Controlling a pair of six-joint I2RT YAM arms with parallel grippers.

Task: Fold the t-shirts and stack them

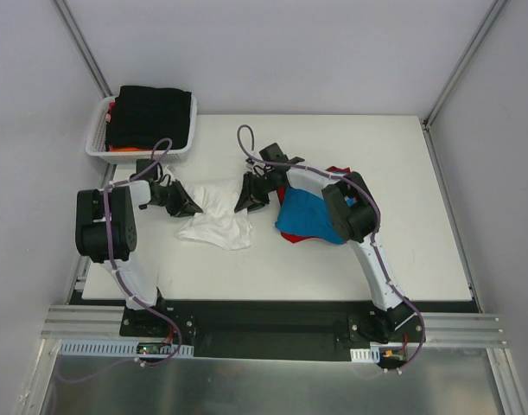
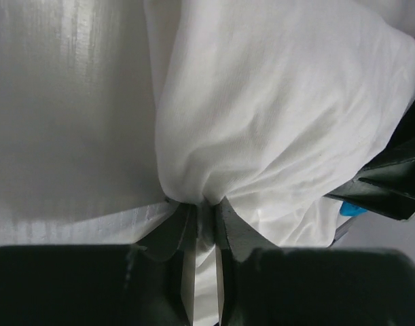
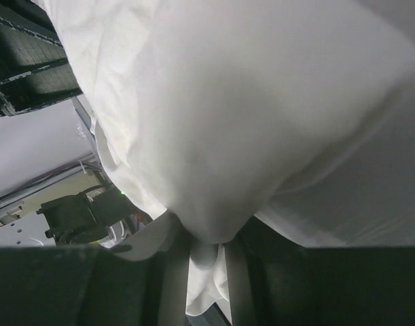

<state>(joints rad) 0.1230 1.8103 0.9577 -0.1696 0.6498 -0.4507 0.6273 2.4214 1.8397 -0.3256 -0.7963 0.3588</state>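
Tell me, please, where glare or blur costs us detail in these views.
Top external: evenly lit and sharp, with folds readable on the white t-shirt. Left wrist: streaky glare on the table beside the cloth. Right wrist: cloth fills the frame, soft and nearly featureless.

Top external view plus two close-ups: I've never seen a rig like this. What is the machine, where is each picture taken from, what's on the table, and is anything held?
The machine is two robot arms bolted to a table, each ending in two fingers. The wide picture looks down from above and behind them. The other two come from a camera on each wrist. On the white table lies a crumpled white cotton t-shirt. To its right is a bright blue t-shirt, with a red t-shirt peeking out behind it. A white plastic lattice basket at the far left corner holds a folded black shirt above some orange cloth. The left arm's fingers are pinched shut on the white shirt's cloth, and the right arm's fingers are still closing on it.
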